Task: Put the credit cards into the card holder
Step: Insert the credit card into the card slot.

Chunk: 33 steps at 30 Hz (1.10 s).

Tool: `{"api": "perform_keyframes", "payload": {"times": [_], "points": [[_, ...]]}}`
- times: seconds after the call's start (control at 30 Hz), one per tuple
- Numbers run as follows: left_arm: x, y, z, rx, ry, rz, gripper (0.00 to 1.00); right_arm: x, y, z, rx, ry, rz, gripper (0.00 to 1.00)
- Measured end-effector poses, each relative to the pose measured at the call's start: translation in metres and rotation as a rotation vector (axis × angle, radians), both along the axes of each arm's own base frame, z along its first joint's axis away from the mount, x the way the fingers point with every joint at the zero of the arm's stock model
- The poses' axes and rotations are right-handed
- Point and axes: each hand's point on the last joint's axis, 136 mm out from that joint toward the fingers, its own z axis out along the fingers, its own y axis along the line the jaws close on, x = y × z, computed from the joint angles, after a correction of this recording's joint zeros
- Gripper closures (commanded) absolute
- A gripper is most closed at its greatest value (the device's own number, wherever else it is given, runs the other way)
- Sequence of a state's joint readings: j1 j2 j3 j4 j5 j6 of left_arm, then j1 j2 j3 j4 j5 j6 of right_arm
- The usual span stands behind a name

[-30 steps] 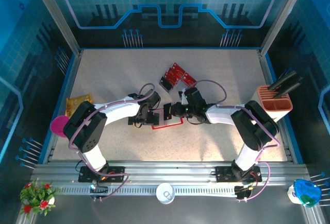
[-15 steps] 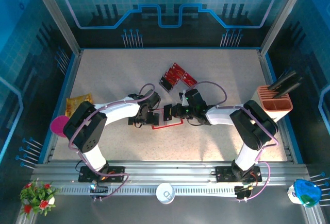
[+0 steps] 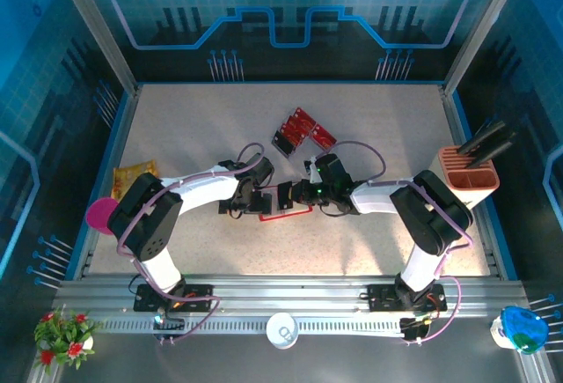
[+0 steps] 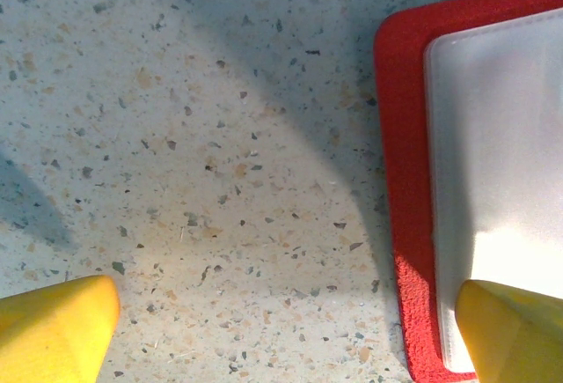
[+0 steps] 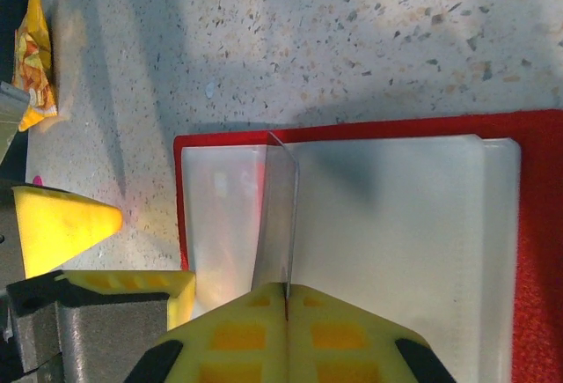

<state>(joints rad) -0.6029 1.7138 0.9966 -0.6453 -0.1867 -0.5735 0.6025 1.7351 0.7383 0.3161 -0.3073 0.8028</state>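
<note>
The card holder [image 3: 300,209] lies open on the table, red rim around pale clear pockets [image 5: 396,224]. My right gripper [image 5: 286,288] is shut on a thin credit card [image 5: 280,216], which I see nearly edge-on, standing over the holder's left pockets. In the top view that gripper [image 3: 290,195] is over the holder's middle. My left gripper [image 4: 286,348] is open and low over the table, one finger [image 4: 515,330] above the holder's red corner [image 4: 405,180], the other finger [image 4: 53,326] above bare table. More red credit cards [image 3: 299,129] lie farther back.
A yellow-orange snack packet [image 3: 132,174] lies at the left edge, also in the right wrist view [image 5: 35,57]. A salmon-pink box [image 3: 469,176] with black items stands at the right. A pink disc [image 3: 101,213] sits at the left rail.
My right gripper has moved a little to the left with the card, over the holder. The left arm has stayed still.
</note>
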Motion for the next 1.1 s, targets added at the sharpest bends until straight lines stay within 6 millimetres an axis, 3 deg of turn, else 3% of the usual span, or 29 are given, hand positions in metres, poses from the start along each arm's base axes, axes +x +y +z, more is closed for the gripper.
{"api": "perform_keyframes", "payload": {"times": [0.53, 0.93, 1.0, 1.1], "points": [[0.000, 0.000, 0.000, 0.000, 0.000, 0.000, 0.01, -0.011, -0.003, -0.010, -0.039, 0.038, 0.051, 1.00], [0.000, 0.000, 0.000, -0.001, 0.000, 0.000, 0.01, -0.004, 0.016, -0.017, -0.057, 0.108, 0.139, 1.00], [0.001, 0.000, 0.000, -0.001, 0.000, 0.000, 0.01, -0.003, 0.019, -0.017, -0.067, 0.120, 0.155, 0.93], [0.001, 0.001, 0.000, -0.008, 0.006, 0.005, 0.01, -0.003, 0.024, -0.016, -0.087, 0.130, 0.184, 0.74]]}}
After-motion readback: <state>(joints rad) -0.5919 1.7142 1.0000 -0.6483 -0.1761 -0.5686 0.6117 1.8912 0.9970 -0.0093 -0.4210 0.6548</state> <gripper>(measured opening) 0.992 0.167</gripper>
